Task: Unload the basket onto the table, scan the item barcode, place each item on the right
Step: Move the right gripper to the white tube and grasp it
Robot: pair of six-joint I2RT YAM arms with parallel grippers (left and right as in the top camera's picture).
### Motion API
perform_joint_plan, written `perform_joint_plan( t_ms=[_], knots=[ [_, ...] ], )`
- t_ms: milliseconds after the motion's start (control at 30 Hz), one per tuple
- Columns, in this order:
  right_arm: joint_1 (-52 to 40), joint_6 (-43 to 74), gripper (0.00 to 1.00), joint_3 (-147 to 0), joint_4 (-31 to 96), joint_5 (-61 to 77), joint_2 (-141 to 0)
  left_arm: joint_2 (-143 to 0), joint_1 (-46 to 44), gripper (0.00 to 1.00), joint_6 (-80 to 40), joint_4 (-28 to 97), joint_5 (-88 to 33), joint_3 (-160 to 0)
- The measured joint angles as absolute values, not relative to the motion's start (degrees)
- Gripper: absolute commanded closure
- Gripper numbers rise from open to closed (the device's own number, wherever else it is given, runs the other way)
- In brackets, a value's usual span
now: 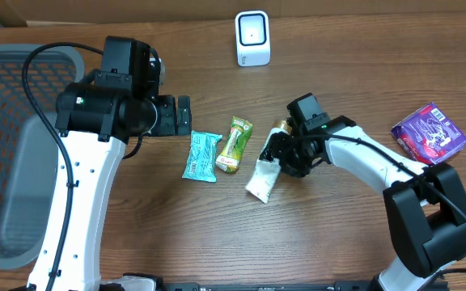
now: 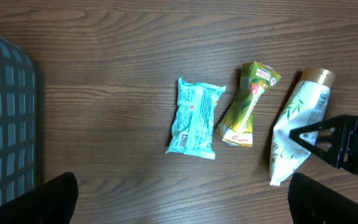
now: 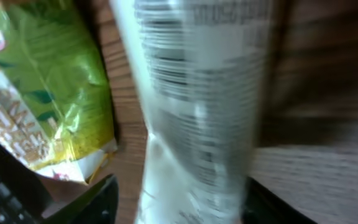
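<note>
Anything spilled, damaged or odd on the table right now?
Nothing stands out. The white squeeze tube with a gold cap lies between the fingers of the right gripper; the teal snack packet and green snack packet beside it look intact, nothing spilled.

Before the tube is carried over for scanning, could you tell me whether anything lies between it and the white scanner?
Nothing visible does: bare table runs from the white tube to the scanner. The green packet lies just beside that line.
</note>
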State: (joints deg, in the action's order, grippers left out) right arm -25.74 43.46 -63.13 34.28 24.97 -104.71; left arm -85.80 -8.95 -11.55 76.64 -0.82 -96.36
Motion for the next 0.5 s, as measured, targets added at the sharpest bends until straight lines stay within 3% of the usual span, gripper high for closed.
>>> perform_joint_plan(
  t_ms=[167, 367, 467, 500],
  knots=[
    [-26.3, 46.4, 0.62, -63.1, 31.7, 22.9, -104.7, -85.8, -9.0, 0.01, -11.6, 76.6, -0.8, -96.4],
    [-26.3, 45.5, 0.93, -63.0, 31.2, 21.9, -104.7, -85.8, -9.0, 0.0, -11.6, 76.6, -0.8, -96.4],
    [-26.2, 43.4, 0.93, -63.1, 30.9, 22.6, -104.7, -85.8, -9.0, 0.0, -11.6, 76.6, -0.8, -96.4],
    [-26.2, 42.8, 0.89, -63.1, 30.8, 22.7, -104.7, -85.8, -9.0, 0.01, -11.6, 76.6, -0.8, -96.4]
  ],
)
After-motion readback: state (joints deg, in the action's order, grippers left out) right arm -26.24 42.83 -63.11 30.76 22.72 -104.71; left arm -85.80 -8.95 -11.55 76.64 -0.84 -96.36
